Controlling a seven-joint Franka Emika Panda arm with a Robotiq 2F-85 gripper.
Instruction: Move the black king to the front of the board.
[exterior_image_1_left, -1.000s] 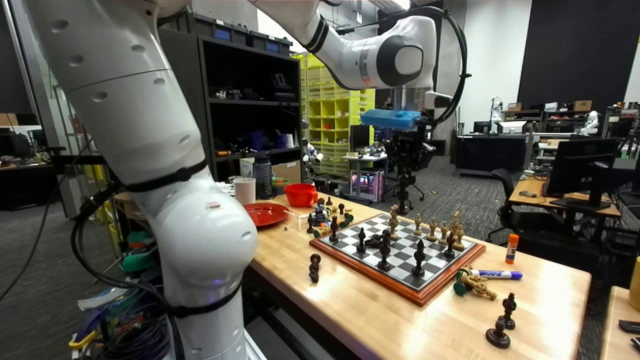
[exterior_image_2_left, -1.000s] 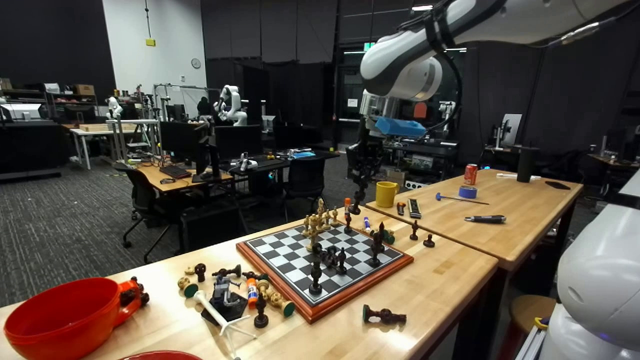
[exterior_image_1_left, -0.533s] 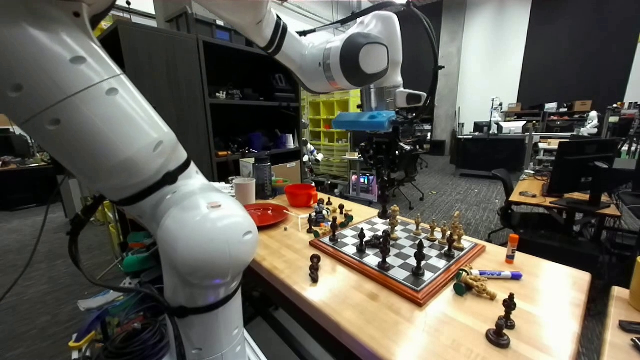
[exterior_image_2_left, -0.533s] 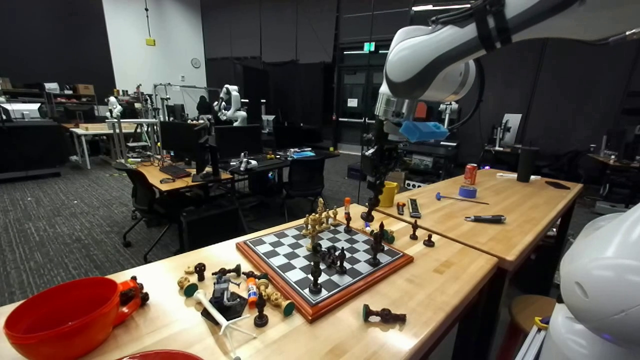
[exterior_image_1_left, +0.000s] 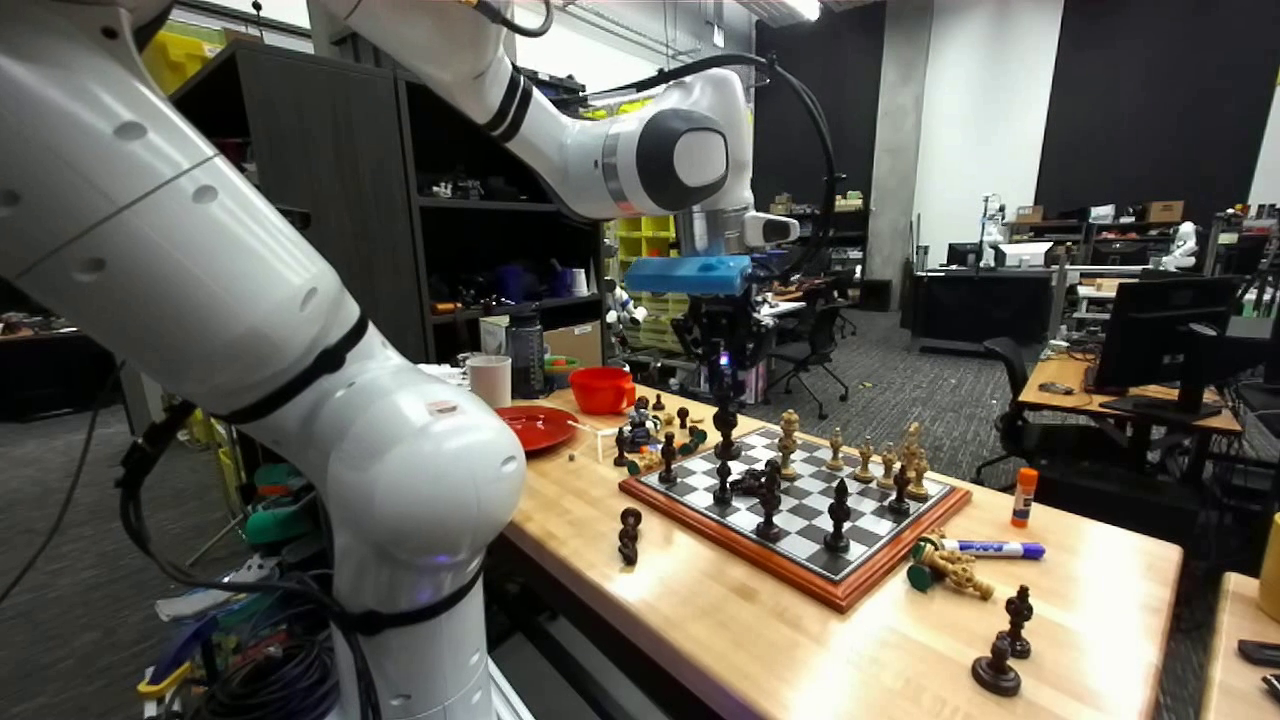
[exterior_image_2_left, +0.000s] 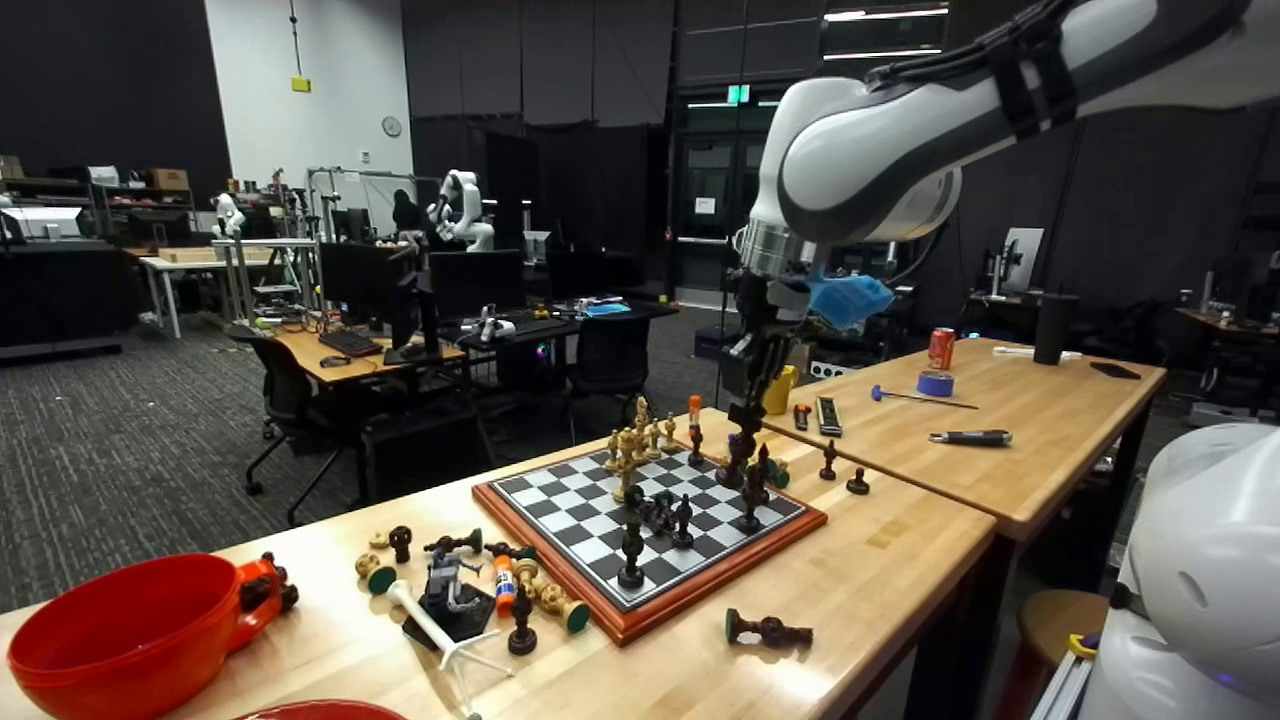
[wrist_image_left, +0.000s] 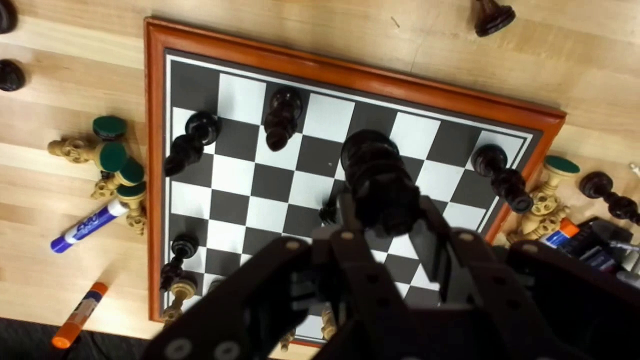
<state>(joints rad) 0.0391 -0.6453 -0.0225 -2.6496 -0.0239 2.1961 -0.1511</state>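
Note:
My gripper (exterior_image_1_left: 727, 402) is shut on a tall dark chess piece, taken as the black king (exterior_image_1_left: 727, 440); its head is between the fingertips. It hangs roughly upright, base down, over the board (exterior_image_1_left: 735, 540). The gripper (exterior_image_2_left: 747, 410), the king (exterior_image_2_left: 733, 470) and the board's rim (exterior_image_2_left: 722, 572) also show in an exterior view. In the wrist view, the king (wrist_image_left: 370, 160) sits between the fingertips (wrist_image_left: 390, 215), above the checkered squares, inside the reddish wood rim (wrist_image_left: 360, 75). The gap under its base cannot be judged exactly.
Dark pieces stand near the board's near edge (exterior_image_1_left: 768, 510) (exterior_image_1_left: 838, 520) (exterior_image_1_left: 723, 482). A dark piece lies fallen (exterior_image_1_left: 748, 483) mid-board. Pale pieces (exterior_image_1_left: 888, 465) stand along the far side. Fallen pale pieces (exterior_image_1_left: 950, 572), a marker (exterior_image_1_left: 1000, 549) and a red bowl (exterior_image_1_left: 600, 390) lie around it.
The arm has carried the held king back over the board and lower. It moved left and down in an exterior view. The other pieces have not moved.

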